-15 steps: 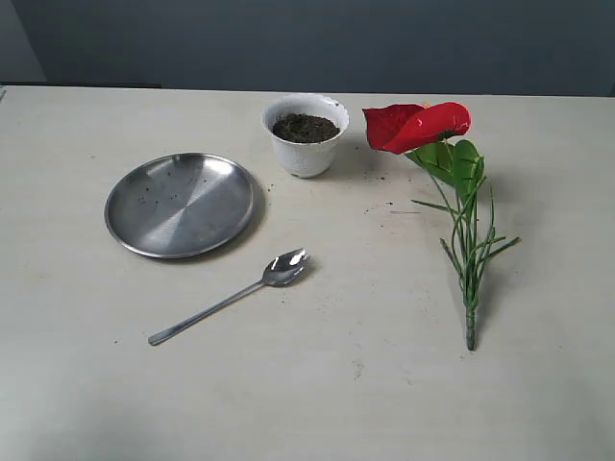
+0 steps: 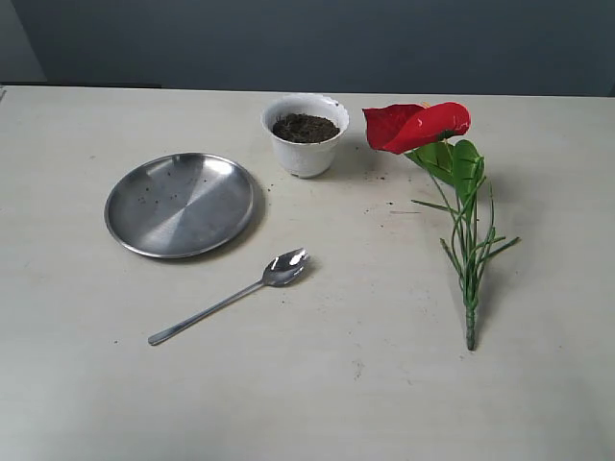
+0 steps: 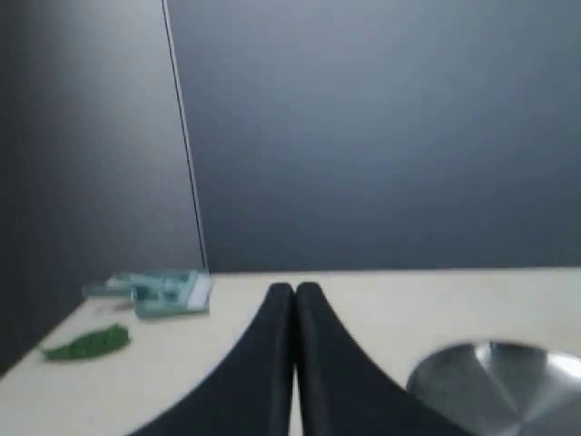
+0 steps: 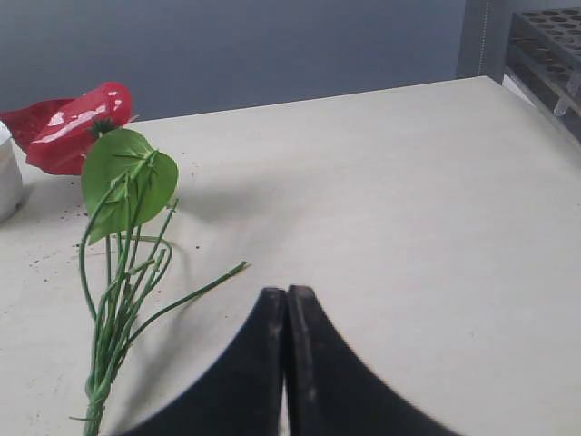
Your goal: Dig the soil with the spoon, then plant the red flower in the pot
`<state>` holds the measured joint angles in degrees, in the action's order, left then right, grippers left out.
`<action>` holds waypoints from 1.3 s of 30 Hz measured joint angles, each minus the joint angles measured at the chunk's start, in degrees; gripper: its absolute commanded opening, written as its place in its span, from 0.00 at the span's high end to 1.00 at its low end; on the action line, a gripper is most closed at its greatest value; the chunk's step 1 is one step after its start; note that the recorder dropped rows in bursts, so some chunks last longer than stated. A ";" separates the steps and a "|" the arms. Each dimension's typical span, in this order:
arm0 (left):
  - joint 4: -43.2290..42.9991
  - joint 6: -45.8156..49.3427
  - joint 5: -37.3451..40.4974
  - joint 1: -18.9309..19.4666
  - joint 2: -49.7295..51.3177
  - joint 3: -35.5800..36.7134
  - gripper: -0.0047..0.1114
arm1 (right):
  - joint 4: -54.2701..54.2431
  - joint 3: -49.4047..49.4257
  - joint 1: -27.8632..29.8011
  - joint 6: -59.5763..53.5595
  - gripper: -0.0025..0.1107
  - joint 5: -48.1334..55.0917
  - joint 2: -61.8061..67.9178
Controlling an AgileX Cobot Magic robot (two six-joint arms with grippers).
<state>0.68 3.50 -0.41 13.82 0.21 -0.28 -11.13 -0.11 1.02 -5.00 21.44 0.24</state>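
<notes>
Pale tabletop (image 2: 384, 384), nothing started: spoon (image 2: 226, 302) untouched, soil (image 2: 305, 127) undug in pot (image 2: 306, 158), red flower (image 2: 465, 168) lying flat. I see left gripper (image 3: 294, 289), right gripper (image 4: 287, 292) both closed, empty.

1. Your left wrist view is soft, and the plate (image 3: 495, 386) is cut by the frame edge
2. A teal thing (image 3: 168, 292) in that view, too blurred for you to name
3. Right wrist view clips the pot (image 4: 7, 177) to a white sliver
4. The dark rack (image 4: 549, 45) runs off the frame
</notes>
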 measured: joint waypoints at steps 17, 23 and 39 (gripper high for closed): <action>-0.12 -5.17 -21.26 0.00 0.00 0.00 0.96 | 0.00 0.00 0.00 0.00 0.98 0.00 0.00; -9.85 -25.69 -31.36 0.00 -0.02 -1.06 0.96 | 0.00 0.00 0.00 0.00 0.98 0.00 0.00; -66.11 -65.87 -21.08 0.00 24.99 -37.80 0.96 | 0.00 0.00 0.00 0.00 0.98 0.00 0.00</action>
<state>-65.43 -62.37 -21.49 13.82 25.21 -38.08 -11.13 -0.11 1.02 -5.00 21.44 0.24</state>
